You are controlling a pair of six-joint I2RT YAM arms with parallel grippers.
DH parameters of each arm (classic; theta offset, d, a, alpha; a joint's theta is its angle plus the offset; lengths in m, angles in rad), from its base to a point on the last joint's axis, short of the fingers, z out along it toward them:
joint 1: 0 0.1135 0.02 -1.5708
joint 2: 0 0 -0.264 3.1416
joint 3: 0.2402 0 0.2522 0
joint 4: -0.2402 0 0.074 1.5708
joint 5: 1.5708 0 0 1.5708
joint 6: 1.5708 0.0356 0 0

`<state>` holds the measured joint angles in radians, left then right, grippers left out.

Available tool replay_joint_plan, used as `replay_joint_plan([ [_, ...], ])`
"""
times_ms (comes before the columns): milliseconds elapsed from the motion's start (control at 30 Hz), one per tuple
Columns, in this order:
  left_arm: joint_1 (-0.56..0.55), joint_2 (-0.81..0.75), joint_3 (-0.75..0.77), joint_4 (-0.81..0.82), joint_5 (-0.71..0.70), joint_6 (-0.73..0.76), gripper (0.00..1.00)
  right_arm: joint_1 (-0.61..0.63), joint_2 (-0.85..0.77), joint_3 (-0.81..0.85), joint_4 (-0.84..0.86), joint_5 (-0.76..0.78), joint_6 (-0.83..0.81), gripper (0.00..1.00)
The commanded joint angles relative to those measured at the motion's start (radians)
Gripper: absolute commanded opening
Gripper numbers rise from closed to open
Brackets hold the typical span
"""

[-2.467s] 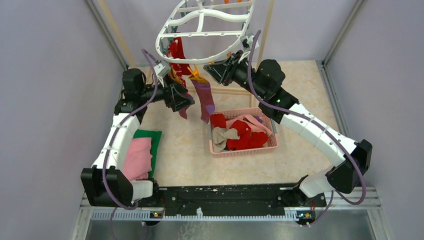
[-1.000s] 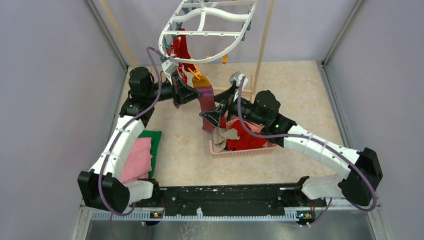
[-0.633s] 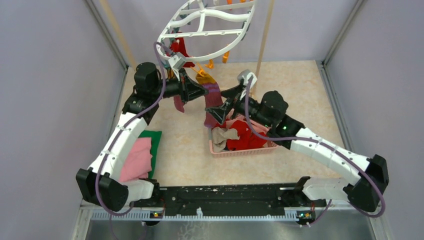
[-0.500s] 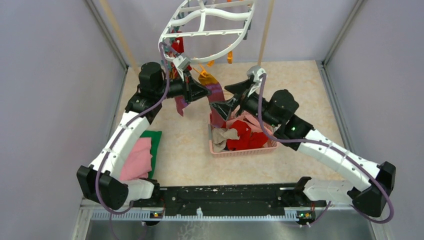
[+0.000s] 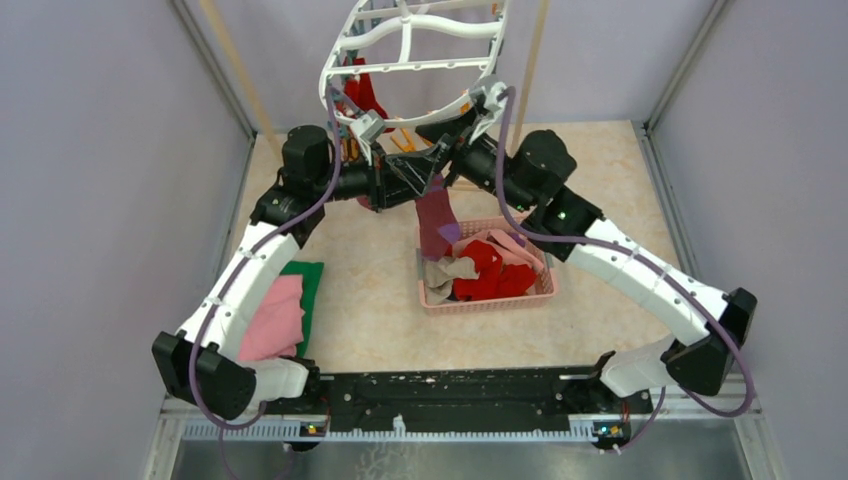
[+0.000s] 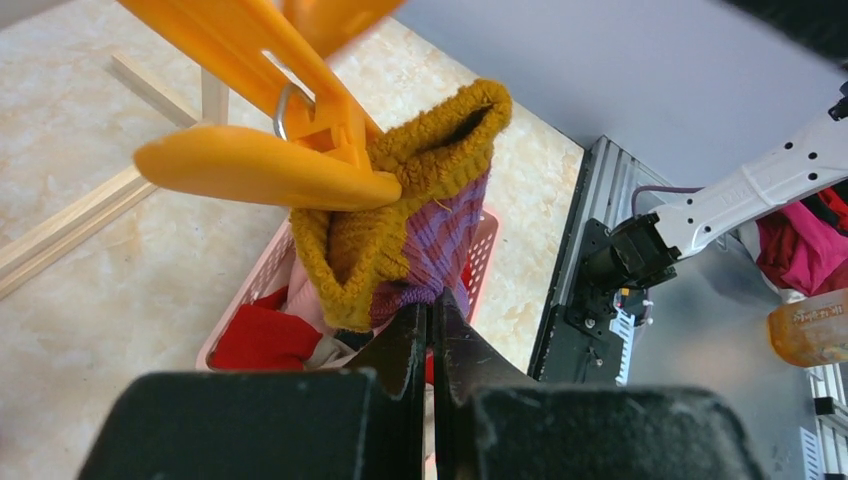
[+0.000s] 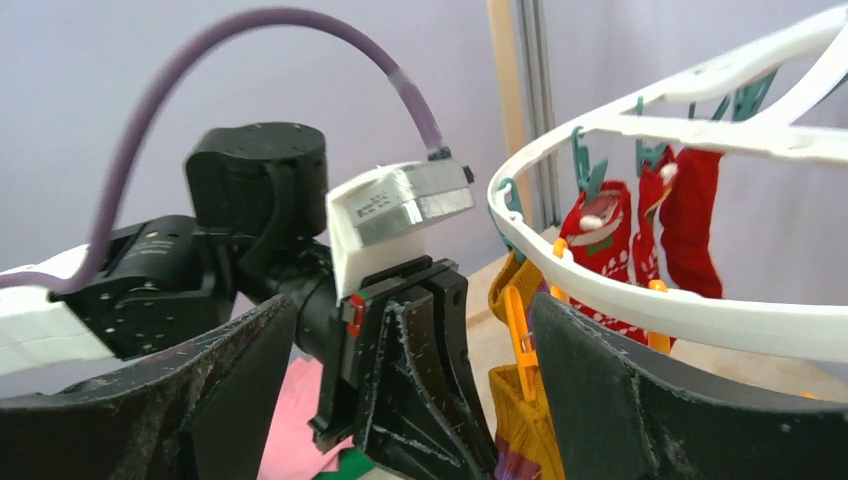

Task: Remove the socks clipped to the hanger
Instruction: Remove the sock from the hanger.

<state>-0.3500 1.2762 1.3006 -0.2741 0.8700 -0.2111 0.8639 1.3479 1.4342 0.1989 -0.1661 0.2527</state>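
The white hanger [image 5: 410,62] hangs at the back with red socks [image 5: 360,95] clipped to it. A purple-striped sock [image 6: 445,240] with a mustard cuff hangs from an orange clip [image 6: 270,170]. My left gripper [image 6: 435,300] is shut on this sock just under the cuff. In the top view the left gripper [image 5: 428,180] sits above the dangling sock [image 5: 435,215]. My right gripper [image 7: 410,300] is open, its fingers [image 7: 620,400] straddling the left gripper, the orange clip [image 7: 515,330] and the cuff. The red socks [image 7: 600,230] hang from the hanger [image 7: 650,300] just behind.
A pink basket [image 5: 487,300] holding red, pink and grey socks stands under the purple sock. Folded pink cloth [image 5: 275,315] on green cloth [image 5: 308,272] lies at the left. Wooden poles [image 5: 528,70] stand behind the hanger, and purple walls close in both sides.
My right gripper is back up by the orange clip and stands open. The left gripper has moved right, and closed on the purple-striped sock.
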Motion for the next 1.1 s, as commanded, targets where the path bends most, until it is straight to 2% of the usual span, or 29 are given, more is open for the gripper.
replay_joint_plan([
  [0, -0.004, -0.042, 0.041, -0.03, 0.01, -0.008, 0.0, 0.009, 0.052, 0.072, -0.027, -0.005, 0.046, 0.84],
  [433, -0.003, -0.059, 0.075, -0.089, -0.003, 0.015, 0.0, -0.005, 0.102, 0.087, -0.039, 0.074, 0.055, 0.81],
  [733, -0.003, -0.07, 0.08, -0.115, -0.007, 0.032, 0.0, -0.045, 0.098, 0.039, 0.038, 0.059, 0.115, 0.64],
  [1067, -0.003, -0.069, 0.079, -0.106, -0.01, 0.023, 0.0, -0.043, 0.169, 0.102, -0.007, 0.097, 0.042, 0.55],
])
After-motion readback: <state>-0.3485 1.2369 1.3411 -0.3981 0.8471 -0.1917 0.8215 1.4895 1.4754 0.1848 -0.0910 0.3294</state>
